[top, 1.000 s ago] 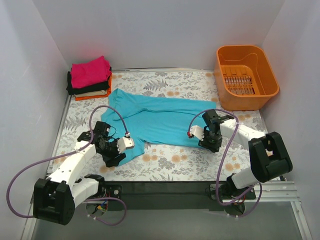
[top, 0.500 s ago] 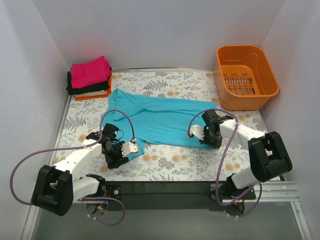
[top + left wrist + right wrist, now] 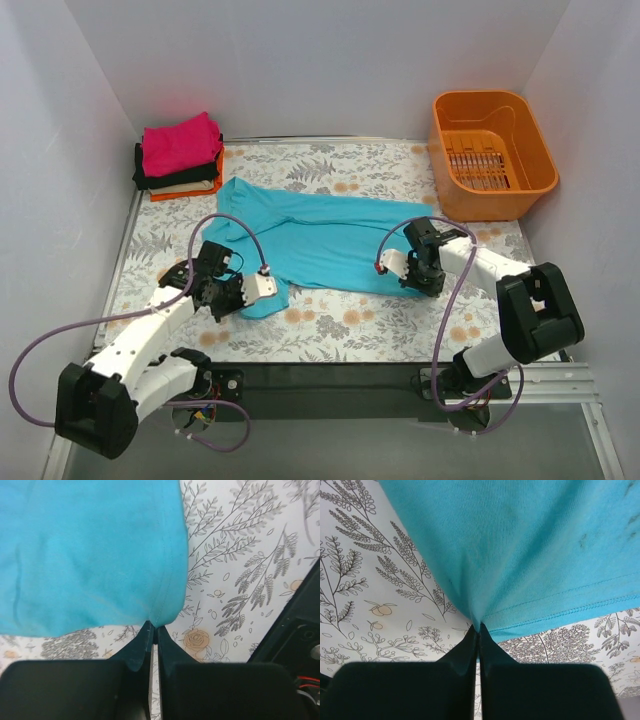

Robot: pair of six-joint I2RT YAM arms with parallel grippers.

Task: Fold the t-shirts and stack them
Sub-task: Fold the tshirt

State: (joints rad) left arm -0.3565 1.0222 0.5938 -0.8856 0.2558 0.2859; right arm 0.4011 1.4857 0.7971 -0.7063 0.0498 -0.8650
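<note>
A teal t-shirt (image 3: 320, 238) lies spread across the middle of the floral table, collar end towards the far left. My left gripper (image 3: 232, 297) is shut on its near left edge; the left wrist view shows the teal cloth (image 3: 90, 555) pinched at the fingertips (image 3: 145, 632). My right gripper (image 3: 420, 280) is shut on its near right hem; the right wrist view shows the hem (image 3: 530, 570) pinched at the fingertips (image 3: 472, 632). Folded magenta (image 3: 180, 143), black (image 3: 165, 178) and orange (image 3: 180, 192) shirts sit stacked at the far left corner.
An orange plastic basket (image 3: 493, 152) stands at the far right corner. White walls enclose the table on three sides. The black front rail (image 3: 330, 380) runs along the near edge between the arm bases.
My left gripper shifted slightly, then closed on the teal cloth. My right gripper shifted slightly, then closed on the hem.
</note>
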